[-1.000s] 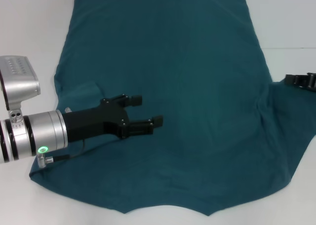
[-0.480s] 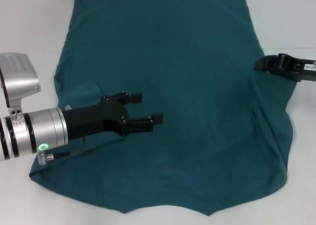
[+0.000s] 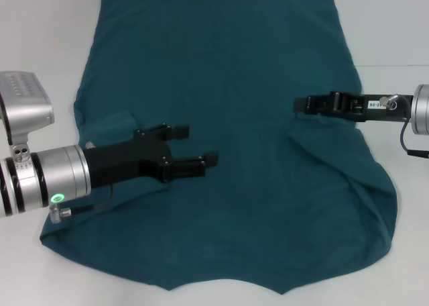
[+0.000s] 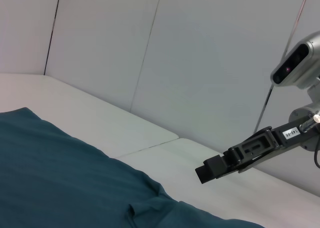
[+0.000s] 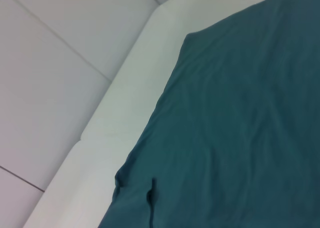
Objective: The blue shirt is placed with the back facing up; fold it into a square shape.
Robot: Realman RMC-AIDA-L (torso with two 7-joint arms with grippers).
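Note:
The blue shirt (image 3: 234,71) lies spread on the white table, plain side up, far wider than either gripper. Its right sleeve is turned in over the body, leaving raised folds below the right arm. My left gripper (image 3: 201,145) hovers open over the shirt's left part, nothing between its fingers. My right gripper (image 3: 298,105) reaches in from the right over the shirt's right half. In the left wrist view the right gripper (image 4: 205,172) has its fingers together, and no cloth hangs from it above the shirt (image 4: 50,173). The right wrist view shows the shirt (image 5: 240,113), the bare table and the wall panels.
The white table (image 3: 40,37) shows bare around the shirt on the left and right. Light wall panels (image 4: 200,63) stand behind the table. The shirt's far hem runs along the top of the head view.
My right gripper has swept leftward from the table's right edge to above the shirt's right half. The right sleeve went with it and now lies folded inward. The left gripper has barely shifted.

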